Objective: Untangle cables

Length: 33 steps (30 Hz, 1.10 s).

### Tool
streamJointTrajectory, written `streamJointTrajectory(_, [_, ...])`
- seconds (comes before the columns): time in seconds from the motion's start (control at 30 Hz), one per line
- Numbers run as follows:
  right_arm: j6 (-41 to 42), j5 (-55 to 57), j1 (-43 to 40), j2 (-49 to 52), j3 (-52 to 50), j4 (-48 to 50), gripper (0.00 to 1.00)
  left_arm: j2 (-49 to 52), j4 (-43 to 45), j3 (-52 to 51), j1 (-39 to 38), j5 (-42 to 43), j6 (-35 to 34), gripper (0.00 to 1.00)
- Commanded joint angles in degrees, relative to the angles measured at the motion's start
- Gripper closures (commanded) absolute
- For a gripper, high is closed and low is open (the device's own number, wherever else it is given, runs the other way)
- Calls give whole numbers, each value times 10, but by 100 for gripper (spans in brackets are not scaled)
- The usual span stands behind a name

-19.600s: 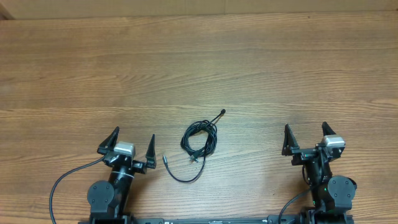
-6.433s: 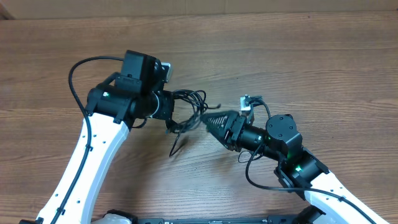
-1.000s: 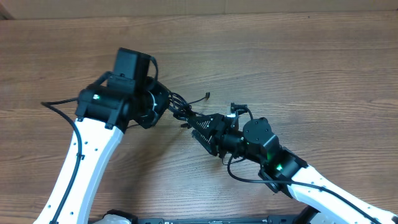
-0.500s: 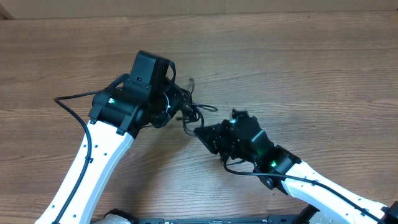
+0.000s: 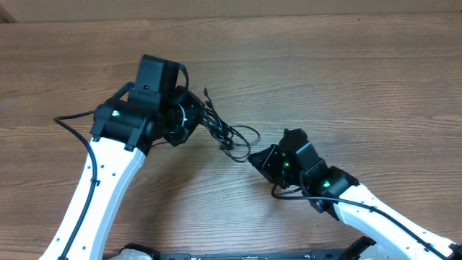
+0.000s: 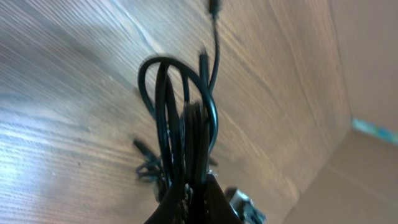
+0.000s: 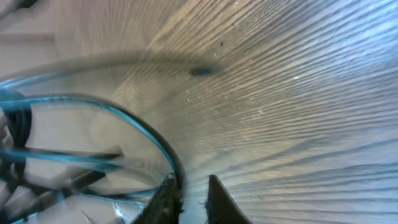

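The cables (image 5: 229,133) are thin black wires bunched together, trailing right from my left gripper (image 5: 196,120) toward my right gripper (image 5: 251,157). In the left wrist view the left gripper (image 6: 194,188) is shut on the cables (image 6: 180,112), whose loops hang over the wood with one plug end (image 6: 214,6) far out. In the right wrist view the right gripper (image 7: 189,194) shows a narrow gap between its fingers. One loop of cable (image 7: 163,146) curves down against the left finger (image 7: 168,198); wood shows through the gap.
The wooden table (image 5: 346,79) spreads around both arms. A thick black cord (image 5: 68,126) loops off the left arm. A cardboard wall (image 6: 367,74) runs along the table's far edge.
My left gripper shifted slightly left with the bundle. My right gripper drew back to the lower right, pulling a loop out, and its jaws parted a little after closing.
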Motion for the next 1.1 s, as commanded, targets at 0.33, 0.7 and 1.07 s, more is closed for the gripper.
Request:
streamJointTrajectory(0.33, [34, -155, -21, -86, -2, 160, 77, -15, -3, 9, -17, -73, -39, 96])
streamJointTrajectory(0.7, [124, -61, 43, -31, -2, 221, 74, -12, -2, 9, -81, -71, -67, 96])
streamJointTrajectory(1.07, [155, 12, 43, -20, -2, 205, 96, -12, 6, 9, -133, -40, -75, 96])
